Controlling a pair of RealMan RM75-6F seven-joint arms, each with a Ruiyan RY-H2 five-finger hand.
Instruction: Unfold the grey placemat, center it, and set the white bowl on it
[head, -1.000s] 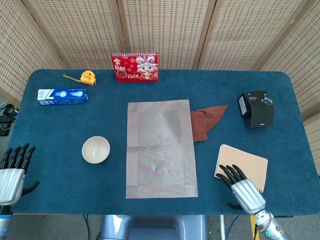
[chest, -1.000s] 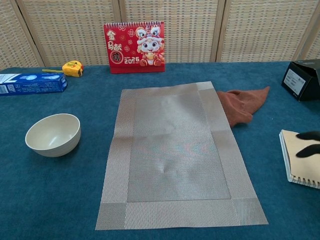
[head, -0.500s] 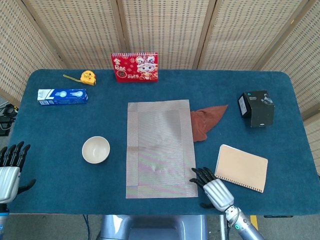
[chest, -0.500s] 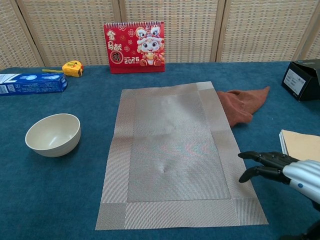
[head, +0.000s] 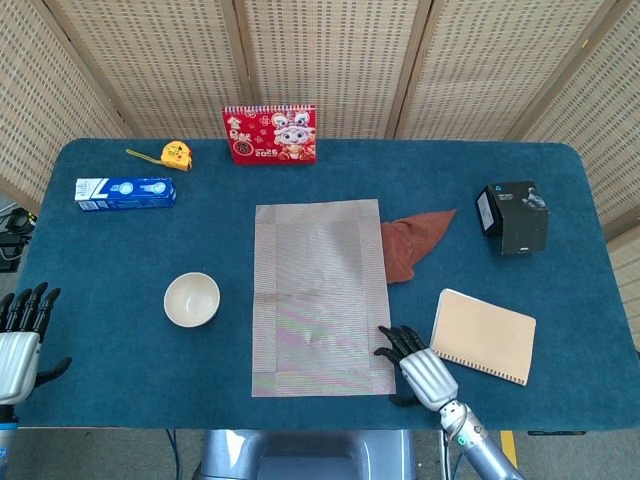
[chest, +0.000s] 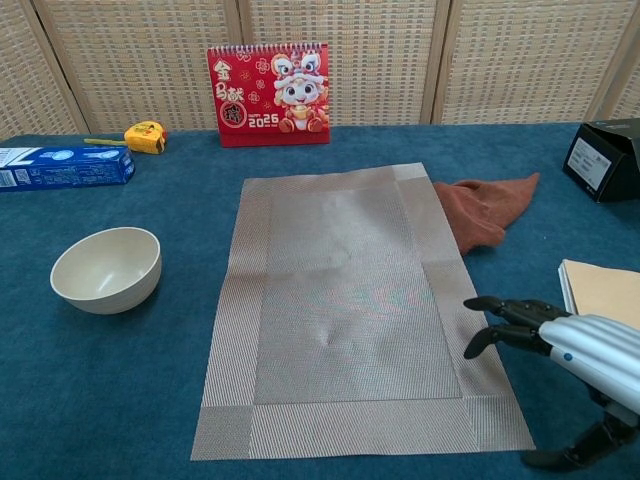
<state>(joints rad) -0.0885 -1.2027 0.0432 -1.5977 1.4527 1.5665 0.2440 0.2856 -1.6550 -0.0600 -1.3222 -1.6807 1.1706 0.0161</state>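
The right hand (chest: 560, 345), fingers spread and holding nothing, hovers at the unfolded placemat (head: 320, 297)'s near right edge, apparently to nudge it toward centre

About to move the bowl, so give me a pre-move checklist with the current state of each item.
1. Grey placemat unfolded flat: ok.
2. Placemat centred on the table: roughly ok.
3. White bowl upright, clear of the mat: ok.
4. Left robot hand free, holding nothing: ok.
5. Right robot hand clear of the mat: not ok, fingers at its right edge.
6. Brown cloth off the mat: cannot tell, it meets the edge.
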